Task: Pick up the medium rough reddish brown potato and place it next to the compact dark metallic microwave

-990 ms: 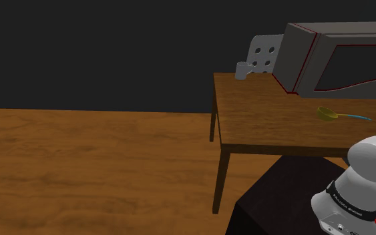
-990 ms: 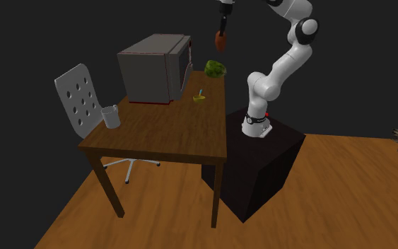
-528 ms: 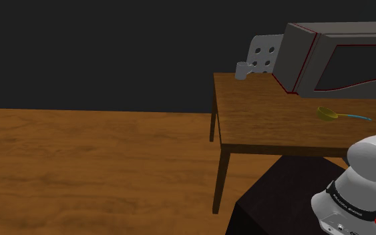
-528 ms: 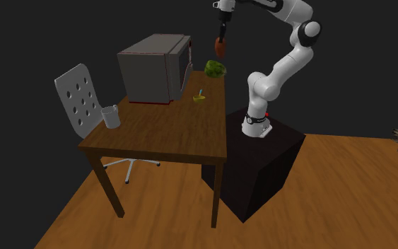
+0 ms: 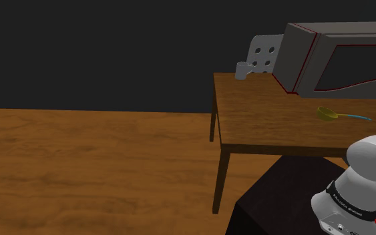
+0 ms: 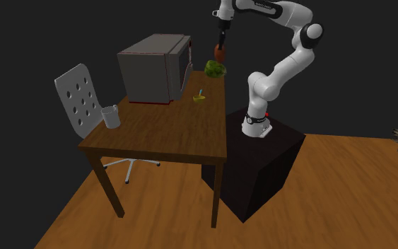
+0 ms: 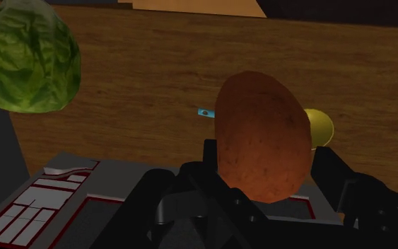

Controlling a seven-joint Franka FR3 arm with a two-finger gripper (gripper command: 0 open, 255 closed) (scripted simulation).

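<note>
Claw (image 6: pixel 220 42) clenched on the reddish brown potato (image 6: pixel 220 51), which hangs in the air high over the desk's (image 6: pixel 162 138) far end, toward the long edge on the stand's side and off the front of the dark grey microwave (image 6: pixel 155 67). I judge this to be the carry-and-lower step. A good landing spot looks like the bare wood in front of the microwave's door, between the green lettuce (image 6: pixel 214 68) at the far corner and the yellow spoon (image 6: pixel 199 97). Come straight down with the grip firm, clear of both, and let go only once the potato touches wood; its rounded shape would likely roll toward the edge if dropped. In the wrist view the potato covers the claw's tips, part of the spoon's bowl and the landing patch itself, so clearance below is hard to read. The shoulder view cuts the microwave off at its right side, and the potato's height above the desk cannot be told for sure
</note>
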